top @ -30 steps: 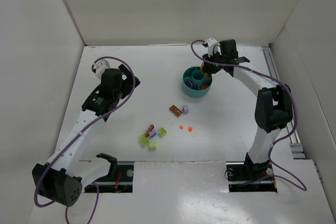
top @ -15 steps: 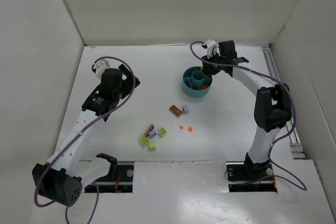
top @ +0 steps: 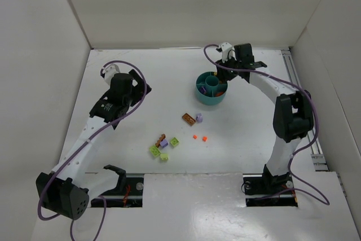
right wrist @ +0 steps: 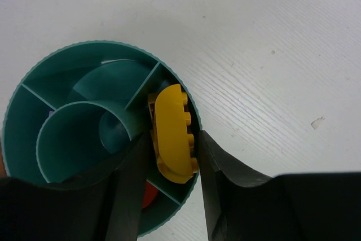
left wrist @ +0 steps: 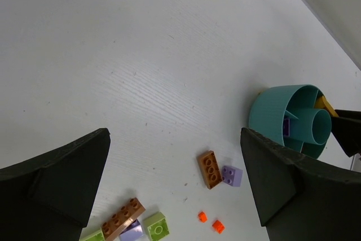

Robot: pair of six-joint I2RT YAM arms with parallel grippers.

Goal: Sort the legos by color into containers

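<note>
Flanking the yellow brick [right wrist: 171, 128] in the teal dish [right wrist: 56, 66], the right tool [right wrist: 174, 140] stands part-open, hold unclear

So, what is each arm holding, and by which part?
Left fingers: nothing. Yellow brick between the right fingers, flanked on its long sides, over the teal dish; whether gripped cannot be told.
</note>
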